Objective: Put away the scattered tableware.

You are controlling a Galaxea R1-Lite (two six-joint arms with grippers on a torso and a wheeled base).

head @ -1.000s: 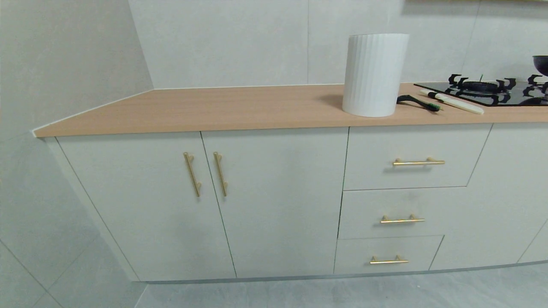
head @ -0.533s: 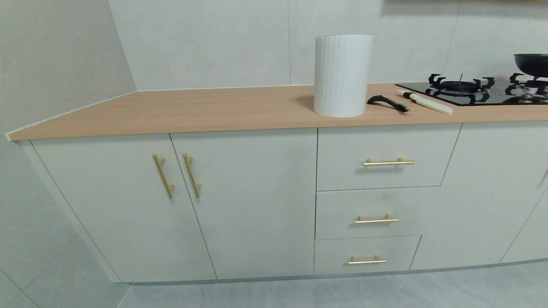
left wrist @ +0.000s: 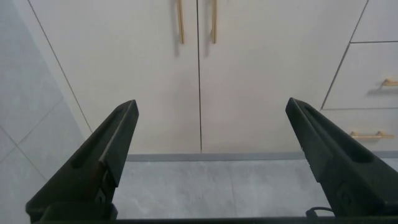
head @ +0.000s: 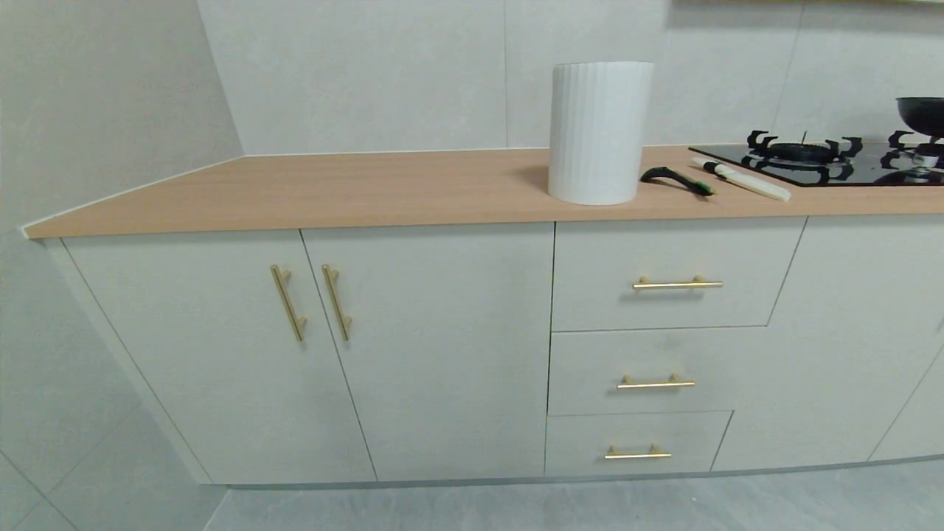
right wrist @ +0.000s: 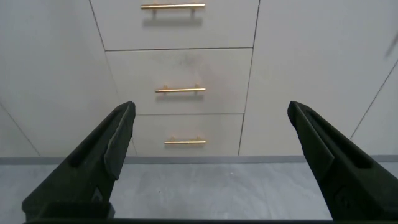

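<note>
Hazard: could have toppled ribbed holder reaching up for peeler and knife, lying near it on tabletop. Saw left pincer and right pincer wide open, empty, low before cupboards.

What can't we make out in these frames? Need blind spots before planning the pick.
Head view, white ribbed container: its own wall hides whatever is inside.
Head view, black-handled tool and pale utensil beside it: too small to tell what kind.
Head view, black pan on the hob: cut off by the right edge.
All views, drawers and cabinet doors: shut fronts hide contents.
</note>
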